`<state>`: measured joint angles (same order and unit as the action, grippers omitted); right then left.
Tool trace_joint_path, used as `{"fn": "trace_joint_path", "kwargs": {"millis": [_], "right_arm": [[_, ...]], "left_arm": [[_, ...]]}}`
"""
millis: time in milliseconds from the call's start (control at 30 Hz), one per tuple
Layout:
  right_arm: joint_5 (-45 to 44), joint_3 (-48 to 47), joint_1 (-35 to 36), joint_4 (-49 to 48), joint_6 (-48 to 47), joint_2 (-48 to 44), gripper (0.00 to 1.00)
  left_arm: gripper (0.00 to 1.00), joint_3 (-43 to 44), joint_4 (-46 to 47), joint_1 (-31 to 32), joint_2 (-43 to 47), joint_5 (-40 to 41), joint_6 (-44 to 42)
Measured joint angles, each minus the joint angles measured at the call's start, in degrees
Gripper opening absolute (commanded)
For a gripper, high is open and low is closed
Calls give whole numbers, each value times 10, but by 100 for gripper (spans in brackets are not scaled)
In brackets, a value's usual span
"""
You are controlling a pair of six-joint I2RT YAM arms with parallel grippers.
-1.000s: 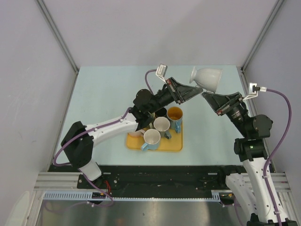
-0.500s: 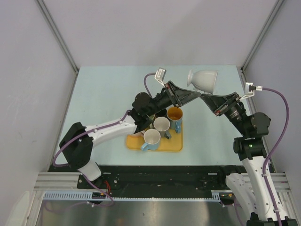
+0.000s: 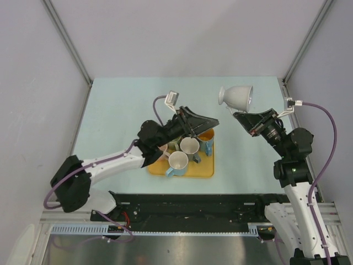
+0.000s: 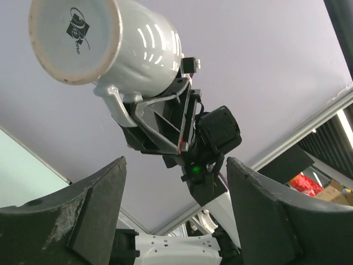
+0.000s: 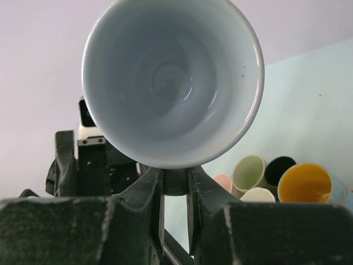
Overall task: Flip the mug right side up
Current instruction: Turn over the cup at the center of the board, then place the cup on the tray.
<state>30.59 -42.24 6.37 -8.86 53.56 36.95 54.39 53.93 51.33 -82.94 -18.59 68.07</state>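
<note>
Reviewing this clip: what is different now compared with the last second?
The left gripper, which sat close beside the white mug, pulled back toward the yellow tray and is open and empty. The right gripper stayed shut on the mug, holding it in the air on its side, shifted slightly left. The other mugs on the tray did not move.

Printed logo (illegible) under mug

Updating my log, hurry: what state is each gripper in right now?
Left gripper: open, holding nothing.
Right gripper: shut on the white mug at its handle.
</note>
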Motion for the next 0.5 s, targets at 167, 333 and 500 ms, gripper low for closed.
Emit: {"fn": "trace_joint_path", "kwargs": {"millis": [167, 333, 500], "right_arm": [[-23, -35, 16, 95, -49, 0, 0], [-66, -134, 51, 266, -137, 10, 0], [-110, -211, 92, 433, -223, 23, 0]], "left_arm": [[87, -119, 8, -20, 115, 21, -33], [88, -231, -4, -28, 248, 59, -78], [87, -277, -69, -29, 372, 110, -146]]}}
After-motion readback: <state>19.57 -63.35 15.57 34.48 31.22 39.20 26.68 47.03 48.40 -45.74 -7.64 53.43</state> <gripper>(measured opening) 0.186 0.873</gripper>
